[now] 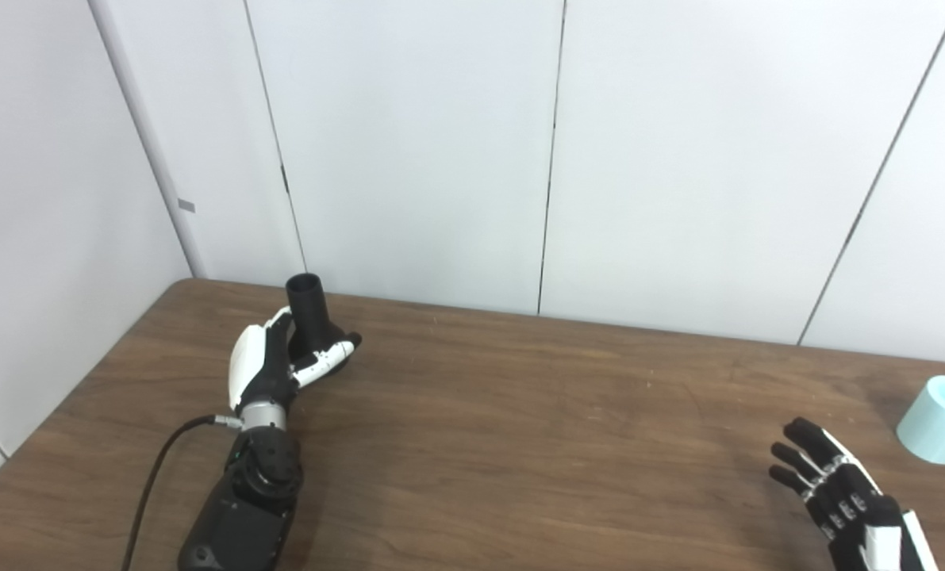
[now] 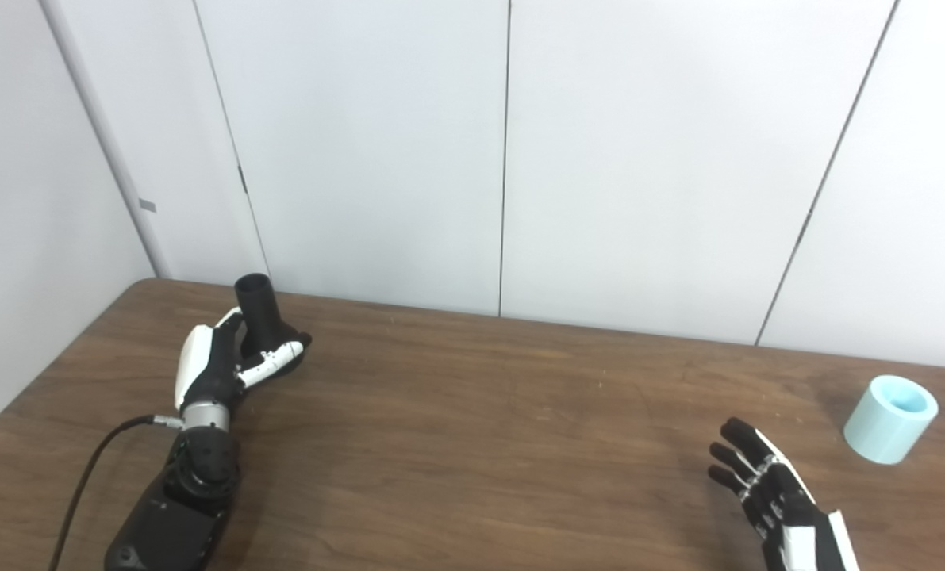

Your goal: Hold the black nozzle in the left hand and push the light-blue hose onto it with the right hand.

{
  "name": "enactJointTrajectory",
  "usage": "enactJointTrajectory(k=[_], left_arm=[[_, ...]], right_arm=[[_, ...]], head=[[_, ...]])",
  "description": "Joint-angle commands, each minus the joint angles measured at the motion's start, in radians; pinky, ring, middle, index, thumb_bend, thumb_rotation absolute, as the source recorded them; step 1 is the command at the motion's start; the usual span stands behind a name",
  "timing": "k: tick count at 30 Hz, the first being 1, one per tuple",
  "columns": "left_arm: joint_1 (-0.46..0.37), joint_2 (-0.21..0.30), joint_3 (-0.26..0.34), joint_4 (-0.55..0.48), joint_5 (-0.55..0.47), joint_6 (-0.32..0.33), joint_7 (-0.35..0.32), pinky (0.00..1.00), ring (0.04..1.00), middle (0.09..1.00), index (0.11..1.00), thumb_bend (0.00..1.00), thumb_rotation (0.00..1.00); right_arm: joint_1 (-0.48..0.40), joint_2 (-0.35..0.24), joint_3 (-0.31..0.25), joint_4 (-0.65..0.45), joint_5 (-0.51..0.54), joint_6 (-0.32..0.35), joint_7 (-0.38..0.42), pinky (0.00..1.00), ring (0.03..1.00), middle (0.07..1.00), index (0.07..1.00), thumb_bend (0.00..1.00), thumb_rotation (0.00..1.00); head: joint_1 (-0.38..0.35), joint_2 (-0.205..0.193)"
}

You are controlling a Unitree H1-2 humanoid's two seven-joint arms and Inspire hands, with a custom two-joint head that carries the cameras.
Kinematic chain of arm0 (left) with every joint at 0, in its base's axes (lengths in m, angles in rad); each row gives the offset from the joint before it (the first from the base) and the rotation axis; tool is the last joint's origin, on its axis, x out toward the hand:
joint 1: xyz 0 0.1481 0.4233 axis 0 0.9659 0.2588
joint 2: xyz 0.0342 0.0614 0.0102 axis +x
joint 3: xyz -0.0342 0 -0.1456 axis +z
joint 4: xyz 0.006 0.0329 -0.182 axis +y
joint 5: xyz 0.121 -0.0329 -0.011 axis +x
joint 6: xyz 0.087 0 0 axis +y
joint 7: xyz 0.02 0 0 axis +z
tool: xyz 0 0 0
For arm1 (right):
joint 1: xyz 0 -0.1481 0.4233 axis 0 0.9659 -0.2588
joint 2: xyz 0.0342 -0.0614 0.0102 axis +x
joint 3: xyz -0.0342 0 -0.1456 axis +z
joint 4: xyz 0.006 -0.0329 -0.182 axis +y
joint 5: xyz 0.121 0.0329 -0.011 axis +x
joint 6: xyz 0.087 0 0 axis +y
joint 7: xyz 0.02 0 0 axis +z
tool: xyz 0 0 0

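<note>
Fingers (image 1: 325,366) of the left hand (image 1: 270,365) curl around the black nozzle (image 1: 309,313), upright at ten o'clock on the bench (image 1: 520,412). Right hand (image 2: 770,492), at four o'clock, is spread and holds nothing; the light-blue hose (image 2: 890,418) lies near it, apart, at three o'clock.

**Count on the table: one nozzle, one hose, two hands**

One black nozzle (image 1: 308,313) up at the far left, and that's the only one. One light-blue hose (image 2: 890,418) piece, a short tube out at the right edge, just the single one. Two hands in view: the left hand (image 1: 270,361) and the right hand (image 2: 766,485), one apiece on each side. One table (image 1: 520,412) under it all. One black cable (image 1: 155,476) trailing beside the left arm.
</note>
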State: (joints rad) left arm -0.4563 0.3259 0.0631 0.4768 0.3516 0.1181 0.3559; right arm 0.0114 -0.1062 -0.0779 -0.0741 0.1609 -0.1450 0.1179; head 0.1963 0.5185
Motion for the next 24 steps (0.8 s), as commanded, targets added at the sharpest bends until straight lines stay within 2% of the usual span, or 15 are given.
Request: enactJointTrajectory(k=[1, 12, 24], left_arm=[[-0.052, 0.03, 0.007, -0.025, 0.013, -0.01, 0.014, 1.0, 0.957, 0.892, 0.756, 0.78, 0.46], [-0.051, 0.044, 0.003, -0.019, 0.034, 0.012, 0.023, 1.0, 0.948, 0.891, 0.755, 0.78, 0.45], [-0.066, 0.046, -0.007, 0.034, 0.033, 0.002, 0.032, 0.99, 0.946, 0.891, 0.738, 0.79, 0.44]], right_arm=[[0.023, 0.013, 0.003, 0.008, -0.001, -0.002, -0.008, 0.79, 0.84, 0.874, 0.841, 0.59, 1.0], [0.024, 0.01, 0.003, 0.002, -0.004, 0.002, -0.007, 0.79, 0.838, 0.873, 0.841, 0.59, 1.0], [0.022, 0.01, 0.002, 0.0, -0.009, 0.005, -0.006, 0.79, 0.837, 0.873, 0.841, 0.59, 1.0]], head=[[0.0, 0.001], [0.002, 0.007], [0.001, 0.012]])
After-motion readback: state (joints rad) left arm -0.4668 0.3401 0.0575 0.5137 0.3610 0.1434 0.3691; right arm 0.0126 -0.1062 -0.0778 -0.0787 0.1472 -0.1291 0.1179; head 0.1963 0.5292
